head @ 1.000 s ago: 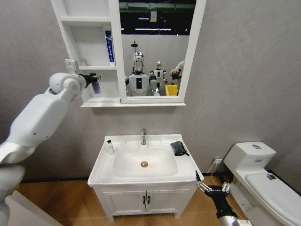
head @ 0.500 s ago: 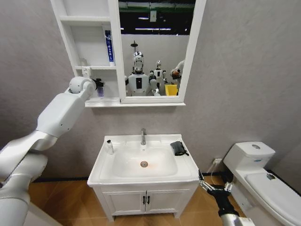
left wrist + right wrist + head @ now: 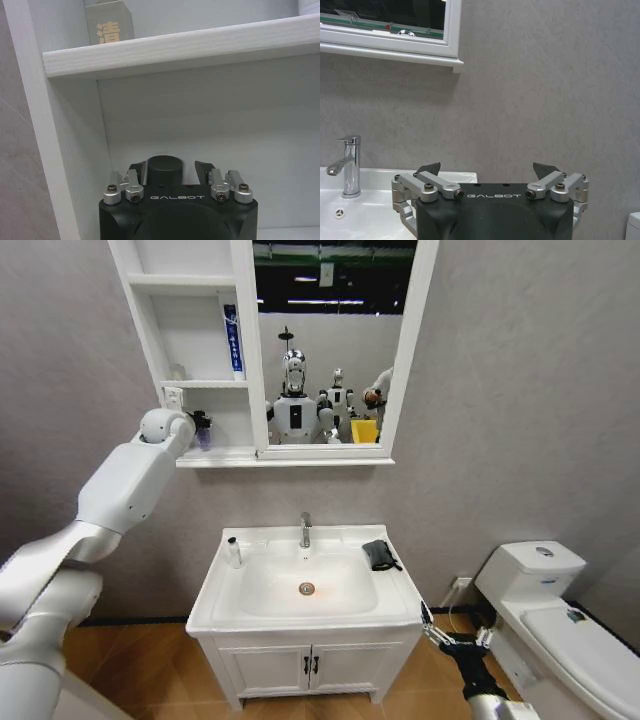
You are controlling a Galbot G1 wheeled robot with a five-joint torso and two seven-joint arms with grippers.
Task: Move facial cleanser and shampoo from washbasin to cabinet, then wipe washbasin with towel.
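1 bottle sits between the left gripper's half-open fingers inside the cabinet's lowest compartment; the right gripper hangs open below it.

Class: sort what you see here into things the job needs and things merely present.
Job: washbasin, cabinet, towel, dark-capped bottle in the cabinet at the left gripper, small bottle on the washbasin.
Merely present: toilet, vanity doors, right gripper parked low.

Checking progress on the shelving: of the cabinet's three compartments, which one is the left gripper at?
The lowest compartment of the cabinet: the left gripper is half open around a dark-capped bottle there, beneath the shelf with the blue-labelled tube.
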